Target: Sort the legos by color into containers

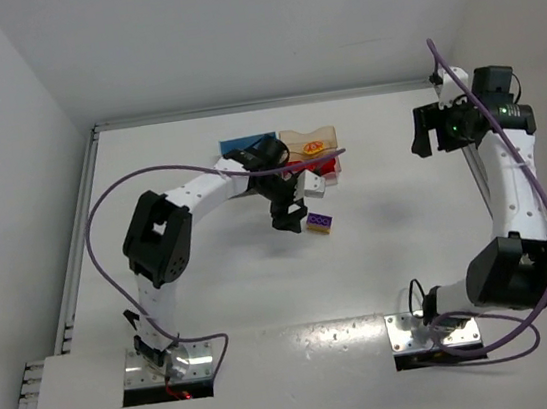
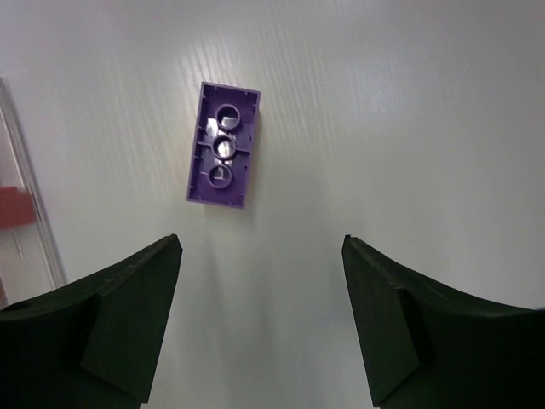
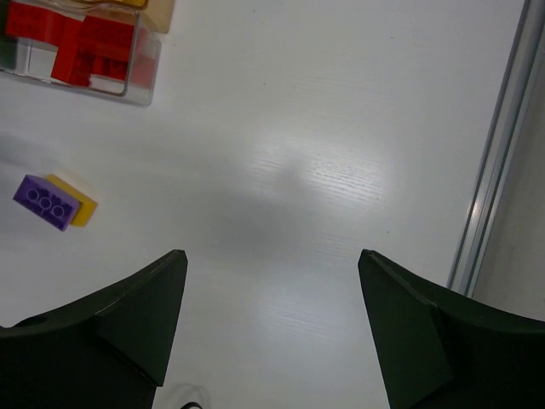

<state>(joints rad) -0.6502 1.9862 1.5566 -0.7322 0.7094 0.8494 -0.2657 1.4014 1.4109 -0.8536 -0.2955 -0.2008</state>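
Left end effector and right end effector wide apart, empty; yellow lego half hidden under purple lego.

Clear bin w/ red legos cut off top-left; left arm partly covers bin block.

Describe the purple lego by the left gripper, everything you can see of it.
The purple lego is a glossy plastic oblong brick. It lies flat on a yellow piece on the white table with its hollow underside up, three round tubes showing. The yellow piece sits under it, seemingly stuck on. It is outside the bins, near the clear bin. The left gripper hangs open just short of it, not touching.
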